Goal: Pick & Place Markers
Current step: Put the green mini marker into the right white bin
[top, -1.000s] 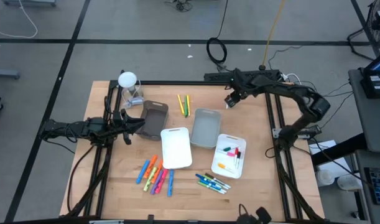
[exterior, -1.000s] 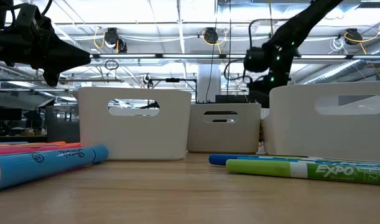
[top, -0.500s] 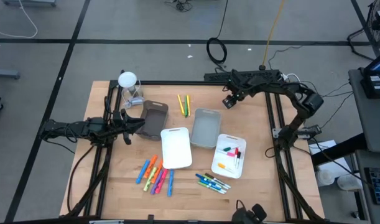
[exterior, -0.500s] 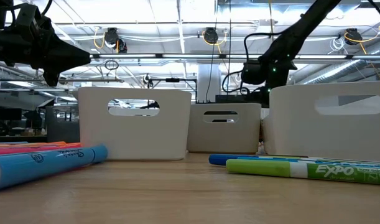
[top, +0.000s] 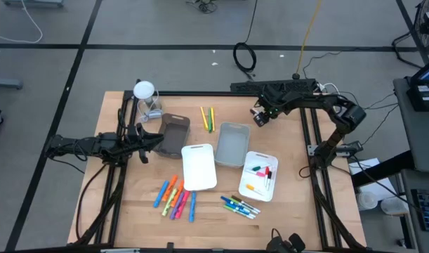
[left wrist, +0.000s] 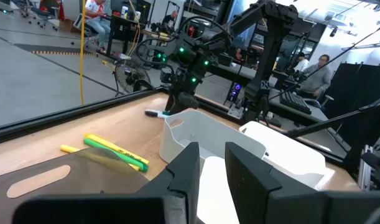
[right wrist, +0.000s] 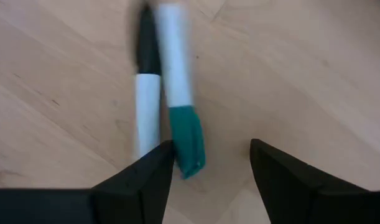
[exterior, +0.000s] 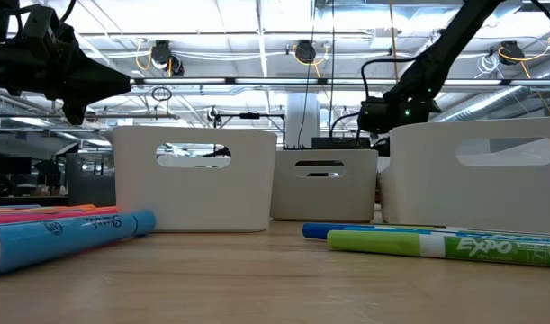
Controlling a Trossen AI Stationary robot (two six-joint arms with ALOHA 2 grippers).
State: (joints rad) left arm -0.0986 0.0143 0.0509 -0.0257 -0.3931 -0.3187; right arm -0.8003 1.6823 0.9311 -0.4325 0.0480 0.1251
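Note:
Two markers lie side by side on the wood at the table's far right: a white one with a teal cap [right wrist: 177, 99] and a white one with a black end [right wrist: 146, 93]. My right gripper [right wrist: 211, 168] hangs open just above their near ends, pointing steeply down; it shows beside the grey tray [top: 232, 144] as my right gripper [top: 258, 118]. The teal cap lies close to one finger [right wrist: 153, 177], and no touch shows. My left gripper [left wrist: 213, 163] waits level over the brown tray [top: 175, 135], its fingers a narrow gap apart with nothing between them.
Two yellow markers and a green one [top: 207, 117] lie at the far middle. Orange, pink and blue markers [top: 175, 197] and green and blue ones [top: 240, 206] lie near the front edge. A white tray [top: 199, 167] stands mid-table; another [top: 270, 184] holds several markers. A white lamp [top: 144, 91] stands far left.
My right gripper has come down toward the table at the far right, onto the spot of the two markers. The markers and trays have stayed where they were.

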